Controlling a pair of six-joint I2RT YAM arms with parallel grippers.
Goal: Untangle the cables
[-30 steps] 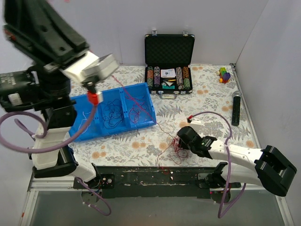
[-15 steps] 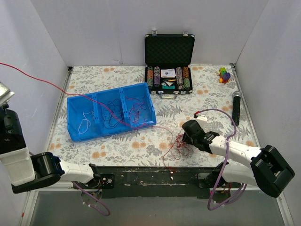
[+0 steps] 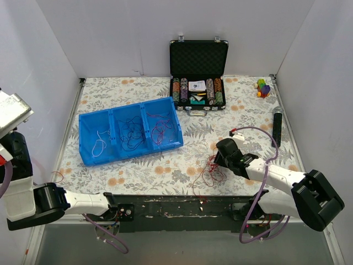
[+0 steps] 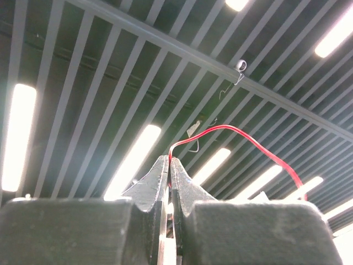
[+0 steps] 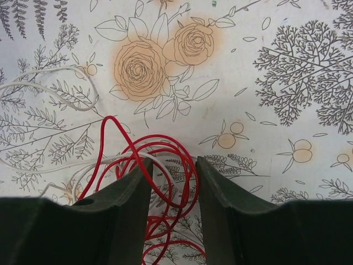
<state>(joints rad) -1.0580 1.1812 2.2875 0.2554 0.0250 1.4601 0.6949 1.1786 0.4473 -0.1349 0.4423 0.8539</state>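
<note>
A tangle of red cable point(image 3: 207, 172) with a white cable lies on the flowered table near the front edge. My right gripper point(image 3: 215, 160) is low over it. In the right wrist view its fingers stand apart on either side of the red loops point(image 5: 165, 150), open point(image 5: 172, 165); a white cable point(image 5: 55, 91) trails off to the left. My left arm is raised at the far left edge. In the left wrist view the left gripper point(image 4: 169, 160) points at the ceiling, shut on a red cable point(image 4: 242, 135) that arcs to the right.
A blue three-compartment bin point(image 3: 88, 118) at the left holds a white cable point(image 3: 99, 146), a dark navy cable point(image 3: 131, 132) and a magenta cable point(image 3: 160, 130). An open poker-chip case point(image 3: 198, 83) stands at the back. Toy blocks point(image 3: 263, 87) and a black microphone point(image 3: 277, 127) lie on the right.
My left arm swung from above the bin out to the far left, with the red cable in its jaws. The taut red line across the bin is gone. The right gripper edged slightly right.
</note>
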